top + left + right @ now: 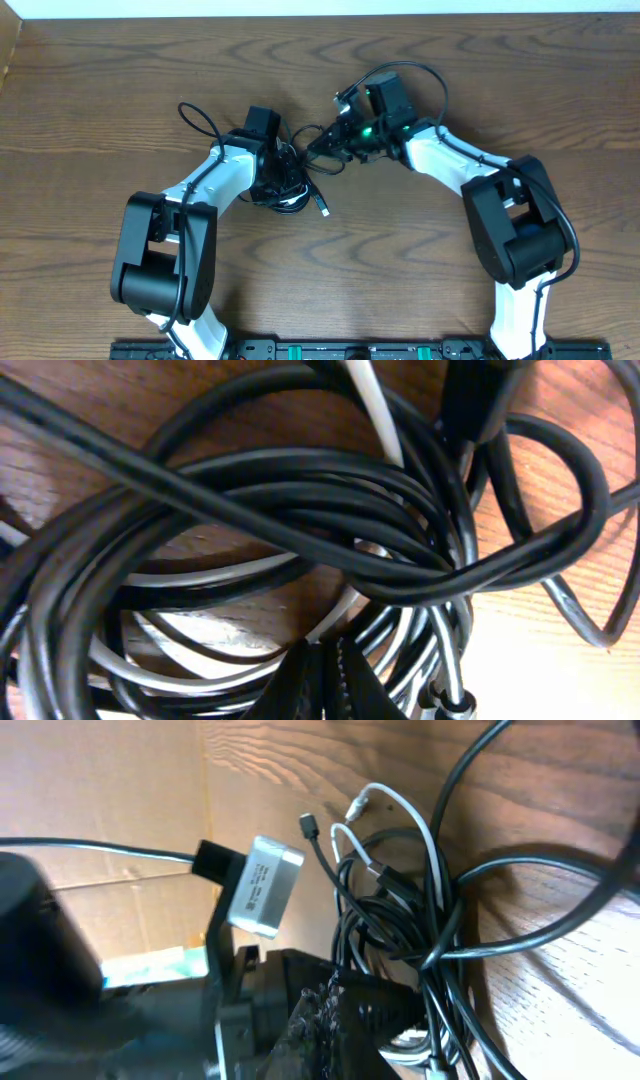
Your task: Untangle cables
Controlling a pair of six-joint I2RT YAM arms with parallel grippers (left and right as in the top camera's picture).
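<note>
Light, limp, slippery cables [300, 500], badly knotted; best pinched near a plug. Left gripper [330, 680] together; right gripper [318, 148] together too.

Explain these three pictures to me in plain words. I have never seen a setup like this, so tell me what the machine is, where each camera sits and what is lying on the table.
The machine is two white and black robot arms at a wooden table. The overhead view looks straight down. The left gripper and the right gripper meet at a knot of cables in the middle.

The other two pictures come from cameras on the wrists. The left wrist view is very close to the knot: black cables looped over a white cable. The right wrist view shows the same bundle, with small plugs sticking out, and the other arm's camera behind it.

Whether either gripper is actually pinching a cable is too hidden to tell.
</note>
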